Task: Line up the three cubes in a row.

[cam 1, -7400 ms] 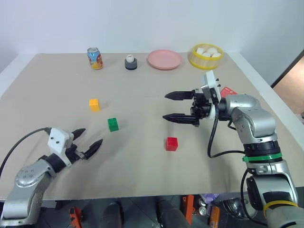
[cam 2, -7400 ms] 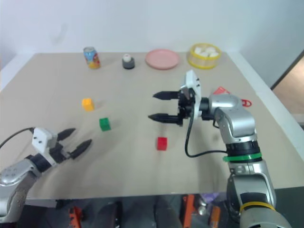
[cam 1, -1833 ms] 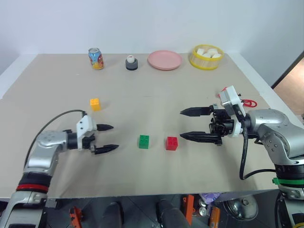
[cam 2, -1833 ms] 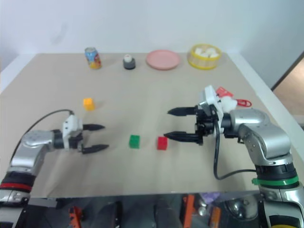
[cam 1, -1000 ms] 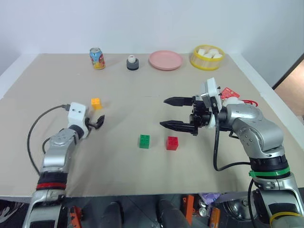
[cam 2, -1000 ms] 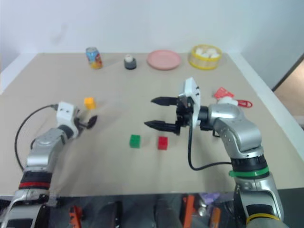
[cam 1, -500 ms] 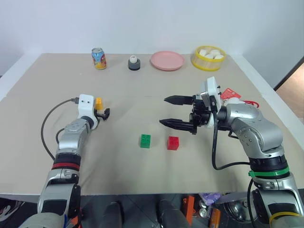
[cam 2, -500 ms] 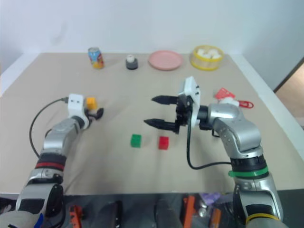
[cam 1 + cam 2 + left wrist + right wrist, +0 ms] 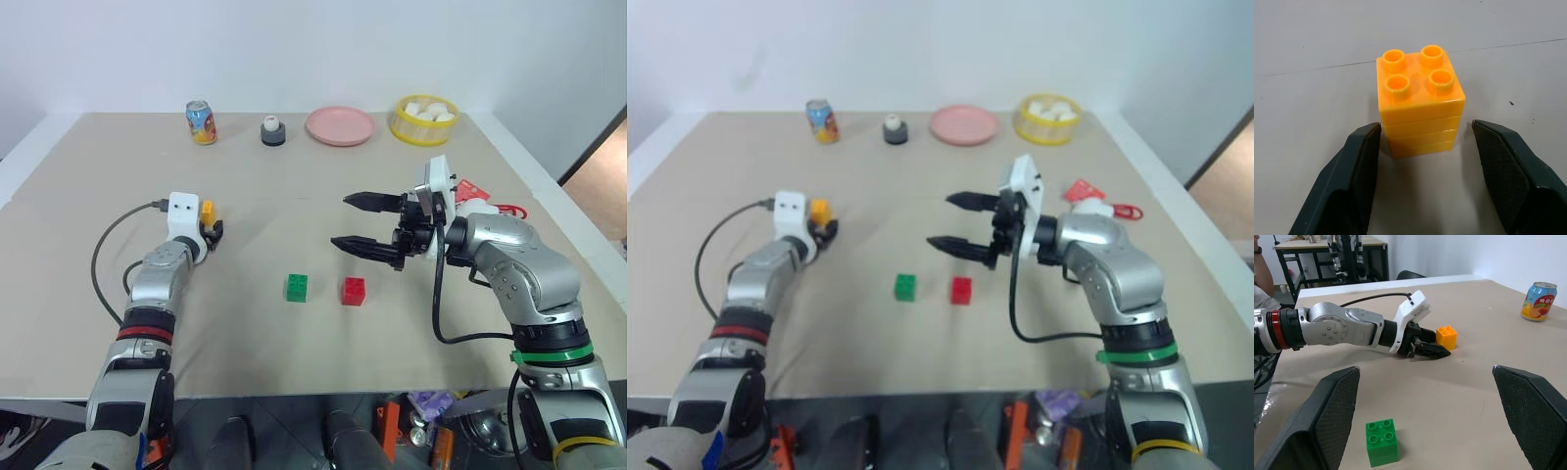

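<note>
the left gripper (image 9: pixel 1422 147) sits on the table with its fingers partly open around the yellow-orange cube (image 9: pixel 1420 100), one finger touching it, the other just clear. right gripper (image 9: pixel 358 221) hangs wide open, empty, above the green cube (image 9: pixel 297 287) and red cube (image 9: pixel 354 290), which sit side by side.

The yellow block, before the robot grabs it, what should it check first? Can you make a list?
1. Yellow-orange cube sits between the fingers of the left gripper: ok.
2. Fingers closed on it: not ok, a gap shows on one side.
3. Cube upright, studs on top: ok.
4. Green cube and red cube already side by side, apart: ok.
5. Right gripper open, hanging above the table, off the row: ok.
6. All three in a row: not ok, the yellow-orange one lies apart.
</note>
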`<state>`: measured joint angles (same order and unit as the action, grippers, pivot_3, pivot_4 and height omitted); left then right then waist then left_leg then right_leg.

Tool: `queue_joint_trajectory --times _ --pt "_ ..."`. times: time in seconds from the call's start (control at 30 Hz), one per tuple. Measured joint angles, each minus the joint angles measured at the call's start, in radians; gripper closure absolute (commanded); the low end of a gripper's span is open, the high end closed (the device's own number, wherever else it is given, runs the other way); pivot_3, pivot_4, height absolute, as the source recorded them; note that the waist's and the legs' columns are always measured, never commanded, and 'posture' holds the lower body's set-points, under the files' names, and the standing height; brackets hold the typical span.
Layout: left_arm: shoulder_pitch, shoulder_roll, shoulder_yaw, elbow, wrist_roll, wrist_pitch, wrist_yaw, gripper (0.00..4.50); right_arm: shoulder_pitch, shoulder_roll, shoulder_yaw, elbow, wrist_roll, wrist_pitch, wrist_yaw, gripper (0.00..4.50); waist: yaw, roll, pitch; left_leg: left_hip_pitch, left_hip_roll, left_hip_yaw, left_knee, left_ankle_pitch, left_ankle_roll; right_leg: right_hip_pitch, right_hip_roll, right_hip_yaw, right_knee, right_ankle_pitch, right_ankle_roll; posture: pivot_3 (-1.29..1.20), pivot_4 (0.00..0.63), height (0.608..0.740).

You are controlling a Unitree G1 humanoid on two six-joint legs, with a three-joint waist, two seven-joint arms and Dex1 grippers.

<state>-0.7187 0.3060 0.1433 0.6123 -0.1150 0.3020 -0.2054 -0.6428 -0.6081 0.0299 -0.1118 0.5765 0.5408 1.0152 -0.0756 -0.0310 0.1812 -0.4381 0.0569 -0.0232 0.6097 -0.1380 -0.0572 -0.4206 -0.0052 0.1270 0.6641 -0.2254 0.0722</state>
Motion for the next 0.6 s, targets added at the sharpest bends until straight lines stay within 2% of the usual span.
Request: queue_joint_trajectory --times 0.07,0.27,0.6 --pt "0.0 0.0 -0.001 0.0 0.0 -0.002 0.0 1.45 0.0 0.0 0.0 0.003 -0.001 -0.003 0.0 0.0 0.0 0.0 0.0 0.0 0.0 0.0 0.0 0.0 0.0 0.0 0.0 0.0 0.0 0.0 0.0 0.0 0.15 0.74" --pt "-0.002 -0.002 -0.015 0.005 -0.001 -0.013 -0.006 3.21 0.0 0.0 0.0 0.019 -0.003 -0.006 0.0 0.0 -0.002 0.0 0.0 0.0 0.0 0.0 -0.001 0.0 0.0 -0.001 0.0 0.0 0.0 0.0 0.0 0.0 0.15 0.74" --pt "-0.002 -0.001 -0.013 0.014 -0.001 -0.033 -0.007 3.22 -0.001 0.0 0.0 0.02 -0.013 -0.006 0.001 0.0 -0.002 0.0 0.0 0.0 0.0 0.0 -0.003 0.001 -0.001 -0.002 0.0 0.0 0.0 -0.001 -0.001 0.0 0.15 0.74"
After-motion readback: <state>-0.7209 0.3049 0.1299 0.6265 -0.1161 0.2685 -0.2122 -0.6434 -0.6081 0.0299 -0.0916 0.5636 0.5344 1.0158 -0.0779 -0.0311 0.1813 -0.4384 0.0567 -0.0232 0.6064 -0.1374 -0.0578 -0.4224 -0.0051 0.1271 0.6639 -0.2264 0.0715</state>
